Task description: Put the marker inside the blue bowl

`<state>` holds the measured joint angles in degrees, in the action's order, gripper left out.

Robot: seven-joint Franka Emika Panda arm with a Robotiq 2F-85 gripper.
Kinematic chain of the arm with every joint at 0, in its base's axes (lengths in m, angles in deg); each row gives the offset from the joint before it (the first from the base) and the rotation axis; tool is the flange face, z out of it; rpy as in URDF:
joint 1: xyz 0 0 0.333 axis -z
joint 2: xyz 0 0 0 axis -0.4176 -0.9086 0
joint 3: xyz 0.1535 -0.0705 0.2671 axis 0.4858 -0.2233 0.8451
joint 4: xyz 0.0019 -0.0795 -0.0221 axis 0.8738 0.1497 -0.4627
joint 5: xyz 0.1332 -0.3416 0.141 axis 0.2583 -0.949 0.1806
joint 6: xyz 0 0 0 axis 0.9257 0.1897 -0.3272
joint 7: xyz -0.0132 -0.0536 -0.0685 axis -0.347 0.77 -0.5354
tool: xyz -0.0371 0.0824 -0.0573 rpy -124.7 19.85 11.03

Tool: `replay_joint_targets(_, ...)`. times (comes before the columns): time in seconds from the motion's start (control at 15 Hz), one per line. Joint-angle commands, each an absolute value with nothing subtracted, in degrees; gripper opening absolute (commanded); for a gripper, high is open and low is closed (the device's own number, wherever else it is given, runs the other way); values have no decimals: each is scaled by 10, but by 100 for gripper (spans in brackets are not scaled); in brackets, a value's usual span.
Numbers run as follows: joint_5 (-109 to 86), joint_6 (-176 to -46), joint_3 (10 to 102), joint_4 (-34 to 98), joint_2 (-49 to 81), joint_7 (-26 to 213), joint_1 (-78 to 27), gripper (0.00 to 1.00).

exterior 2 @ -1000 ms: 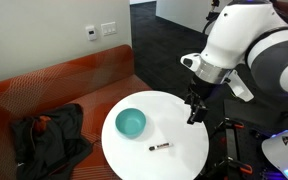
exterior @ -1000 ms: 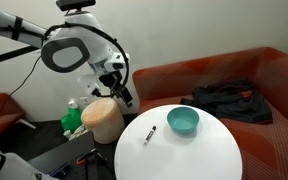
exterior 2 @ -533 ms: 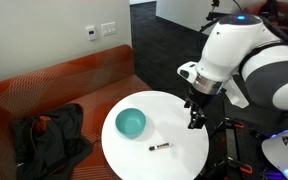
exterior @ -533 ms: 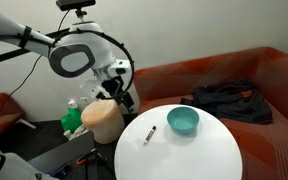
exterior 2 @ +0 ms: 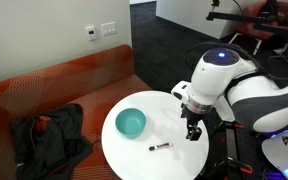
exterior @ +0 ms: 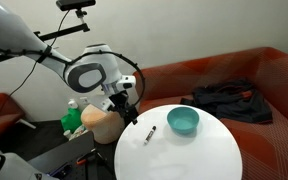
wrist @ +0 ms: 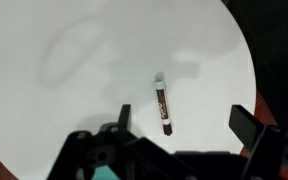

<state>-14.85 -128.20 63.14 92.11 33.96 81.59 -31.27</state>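
Note:
The marker (wrist: 163, 104), a thin dark stick with a white end, lies flat on the round white table (wrist: 84, 60). It also shows in both exterior views (exterior: 149, 135) (exterior 2: 160, 147). The teal-blue bowl (exterior: 183, 121) (exterior 2: 131, 123) stands upright and empty on the table, apart from the marker. My gripper (wrist: 181, 122) is open and empty, hanging above the table near its edge with the marker between the fingers in the wrist view. It shows in both exterior views (exterior: 131, 114) (exterior 2: 192, 130).
A tan cylindrical pouf (exterior: 101, 119) stands beside the table, by a green object (exterior: 73, 118). A red sofa (exterior 2: 74, 80) with a dark cloth (exterior 2: 46, 135) (exterior: 227, 98) lies behind the table.
The arm has come down, bringing the open gripper closer to the marker. The marker and bowl have not moved.

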Motion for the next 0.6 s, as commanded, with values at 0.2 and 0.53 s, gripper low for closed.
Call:
replay_joint_targets(0.2, -170, -1357, 634, 896, 221, 824, -305, 100)
replay_joint_targets(0.53, -191, -1395, 629, 858, 145, 818, -313, 100)
